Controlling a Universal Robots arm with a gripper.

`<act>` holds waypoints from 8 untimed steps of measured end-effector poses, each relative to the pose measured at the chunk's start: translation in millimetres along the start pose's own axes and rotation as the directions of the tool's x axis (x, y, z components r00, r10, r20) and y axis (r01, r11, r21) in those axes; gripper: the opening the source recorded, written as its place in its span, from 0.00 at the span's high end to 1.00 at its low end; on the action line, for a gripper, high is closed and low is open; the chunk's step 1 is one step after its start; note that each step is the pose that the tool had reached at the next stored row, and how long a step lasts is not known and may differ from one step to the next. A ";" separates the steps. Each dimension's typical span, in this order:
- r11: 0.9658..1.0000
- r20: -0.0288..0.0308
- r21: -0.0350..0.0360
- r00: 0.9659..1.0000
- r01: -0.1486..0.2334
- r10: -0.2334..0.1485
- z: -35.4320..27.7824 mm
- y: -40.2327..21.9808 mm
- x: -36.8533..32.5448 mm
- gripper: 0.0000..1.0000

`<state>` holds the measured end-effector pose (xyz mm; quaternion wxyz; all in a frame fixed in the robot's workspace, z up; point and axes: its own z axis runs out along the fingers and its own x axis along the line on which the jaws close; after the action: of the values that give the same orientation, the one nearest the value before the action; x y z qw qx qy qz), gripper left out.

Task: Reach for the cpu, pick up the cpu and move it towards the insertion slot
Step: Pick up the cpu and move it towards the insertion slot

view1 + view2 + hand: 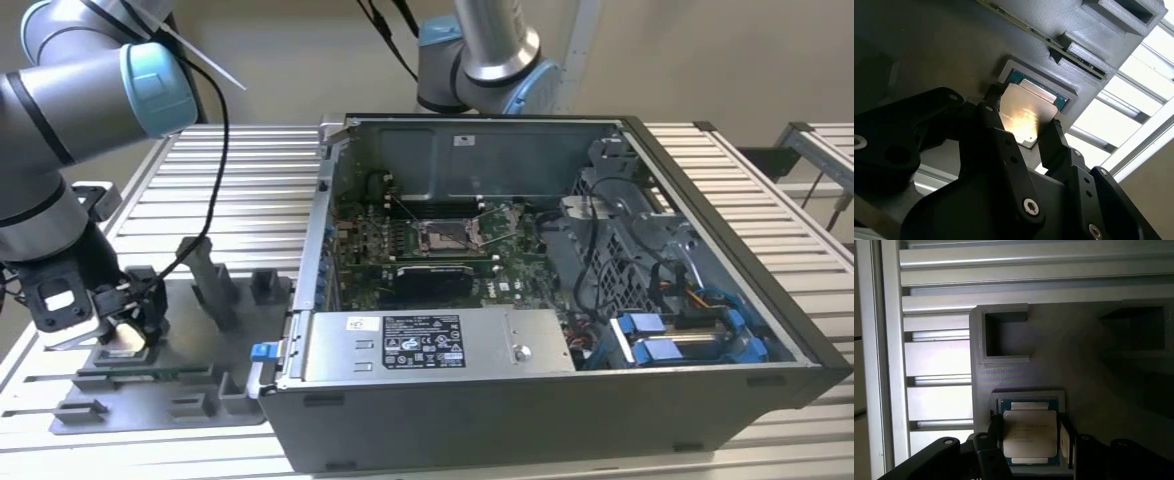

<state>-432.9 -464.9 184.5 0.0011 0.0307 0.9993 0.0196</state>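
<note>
The cpu [1021,112], a thin square chip with a pale silver face and a green rim, sits at a square recess of the grey fixture plate [174,400] at the exterior view's left. My gripper [124,325] is down over it. In both wrist views its black fingers [993,107] press against two opposite edges of the cpu [1029,432], so the gripper [1024,117] is shut on it. The insertion slot [447,236], a silver-framed socket with a dark centre, lies on the green motherboard inside the open computer case, well off to the exterior view's right of the gripper [1030,436].
Upright grey fixture blocks [214,280] stand on the plate just beside the gripper. The case's left wall rises between the fixture and the motherboard, and its silver power supply box [427,345] is on the near side. A second arm's base [481,60] stands behind the case. Slatted metal table [240,180] around.
</note>
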 end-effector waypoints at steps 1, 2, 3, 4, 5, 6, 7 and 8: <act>1.000 0.000 0.000 1.000 0.000 0.000 0.0 0.0 0.0 1.00; 1.000 0.000 0.000 1.000 0.000 0.000 0.0 0.0 0.0 1.00; 1.000 0.000 0.000 1.000 0.000 0.000 -0.2 0.0 0.0 1.00; 1.000 0.001 0.000 1.000 0.000 0.000 -0.7 0.1 -0.1 1.00; 1.000 0.000 0.000 1.000 0.000 0.000 -1.8 0.1 -0.1 1.00; 1.000 0.000 0.000 1.000 0.000 0.000 -3.3 0.1 0.0 1.00; 1.000 0.000 0.000 1.000 0.000 0.000 -4.6 0.2 0.0 1.00; 1.000 0.000 0.000 1.000 0.000 0.000 -6.2 0.2 0.0 1.00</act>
<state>-432.9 -464.9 190.7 0.0012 0.0307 0.9993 0.0196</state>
